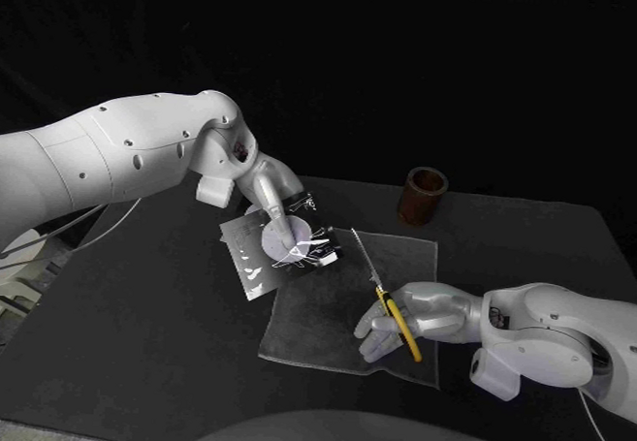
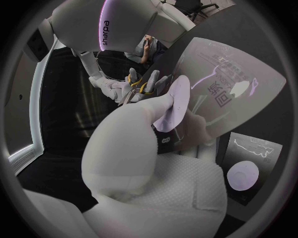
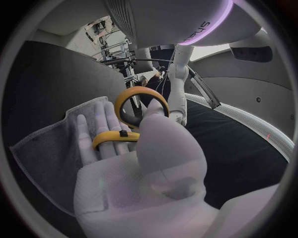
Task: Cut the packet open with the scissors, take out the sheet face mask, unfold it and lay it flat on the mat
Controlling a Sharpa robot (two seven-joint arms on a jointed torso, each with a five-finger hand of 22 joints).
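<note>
My left hand (image 1: 268, 192) holds a silvery printed packet (image 1: 287, 247) tilted above the table, fingers pressed to its face. The left wrist view has the packet (image 2: 220, 91) close up under my fingers (image 2: 171, 104). My right hand (image 1: 416, 316) grips the yellow-handled scissors (image 1: 396, 320) over the grey mat (image 1: 336, 333). The blades point away from me, and their tip (image 1: 356, 237) is at the packet's right edge; I cannot tell whether it touches. In the right wrist view my fingers pass through the yellow scissor handles (image 3: 140, 106) above the mat (image 3: 43, 144).
A brown cup (image 1: 424, 195) stands at the back of the table, beyond the mat. In the left wrist view a smaller printed rectangle (image 2: 248, 166) lies past the held packet; whether it is a separate piece is unclear. Bare black table (image 1: 118, 340) lies to the left.
</note>
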